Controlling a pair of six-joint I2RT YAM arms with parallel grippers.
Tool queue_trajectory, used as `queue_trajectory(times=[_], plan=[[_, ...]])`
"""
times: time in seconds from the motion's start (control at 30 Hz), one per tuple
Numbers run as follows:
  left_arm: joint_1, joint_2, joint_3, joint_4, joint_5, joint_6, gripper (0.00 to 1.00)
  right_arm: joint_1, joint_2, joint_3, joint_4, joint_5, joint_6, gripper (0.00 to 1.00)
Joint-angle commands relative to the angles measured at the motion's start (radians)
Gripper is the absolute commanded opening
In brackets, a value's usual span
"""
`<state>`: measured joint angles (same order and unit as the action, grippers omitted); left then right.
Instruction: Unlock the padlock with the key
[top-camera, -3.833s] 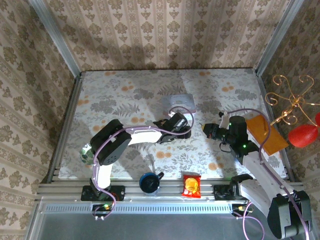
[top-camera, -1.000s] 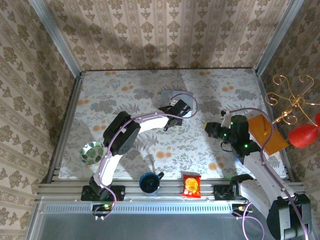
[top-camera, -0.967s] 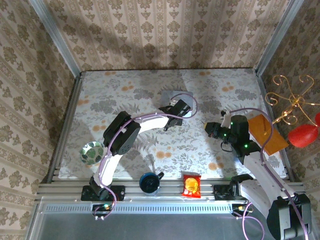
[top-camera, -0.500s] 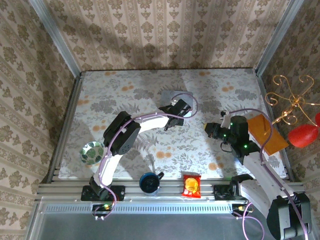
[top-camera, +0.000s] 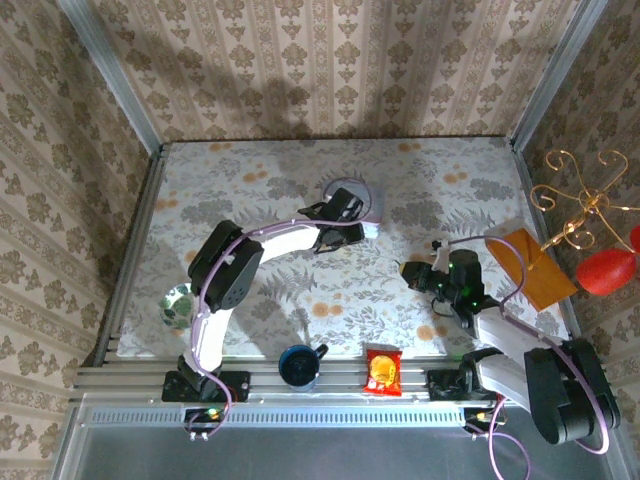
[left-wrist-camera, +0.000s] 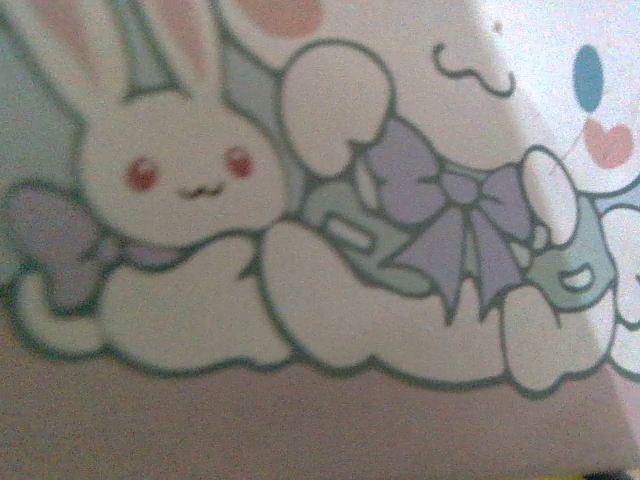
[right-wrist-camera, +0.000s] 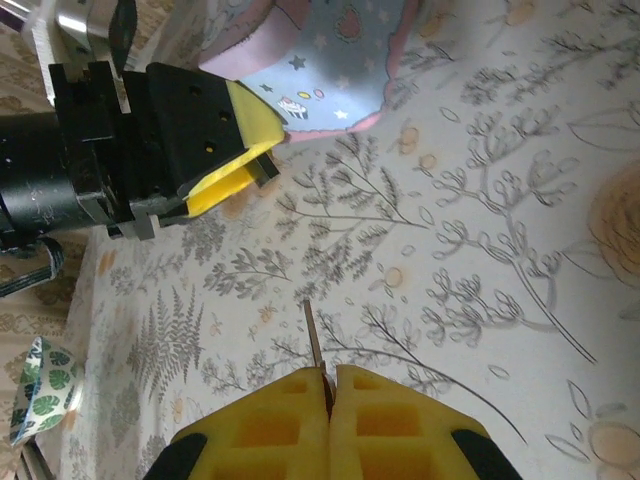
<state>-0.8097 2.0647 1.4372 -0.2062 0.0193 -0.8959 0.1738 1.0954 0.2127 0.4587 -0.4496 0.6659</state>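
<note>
The right tool (right-wrist-camera: 328, 386) pinches the key (right-wrist-camera: 313, 335) at lower centre, thin blade liable to twist on contact; the left tool (right-wrist-camera: 262, 165), upper left by the tin box (right-wrist-camera: 330, 50), state cannot be told; padlock too small to locate.

your left arm stretches far across the worktop (top-camera: 230, 180), and i can't tell how its left gripper (top-camera: 338, 209) stands. your right gripper (right-wrist-camera: 328, 378) points leftward, jaws pressed together on the key (right-wrist-camera: 313, 335).

table (top-camera: 300, 290): floral cloth | on it: tin box (right-wrist-camera: 330, 60), orange sheet (top-camera: 530, 268), patterned bowl (top-camera: 177, 303) at left edge
</note>
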Motion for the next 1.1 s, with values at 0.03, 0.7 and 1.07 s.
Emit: queue_trajectory(times=[0.03,0.7,1.07], plan=[[0.015,-0.093,-0.038,0.115,0.095,-0.114,0.00,0.017,0.064,0.019,0.185,-0.022,-0.012,0.00],[0.043,-0.129,-0.102,0.214,0.217,-0.289,0.00,0.093,0.567,0.149,0.655,-0.074,-0.034,0.00],[0.047,-0.113,-0.110,0.244,0.251,-0.331,0.00,0.112,0.716,0.165,0.853,-0.044,-0.078,0.00]])
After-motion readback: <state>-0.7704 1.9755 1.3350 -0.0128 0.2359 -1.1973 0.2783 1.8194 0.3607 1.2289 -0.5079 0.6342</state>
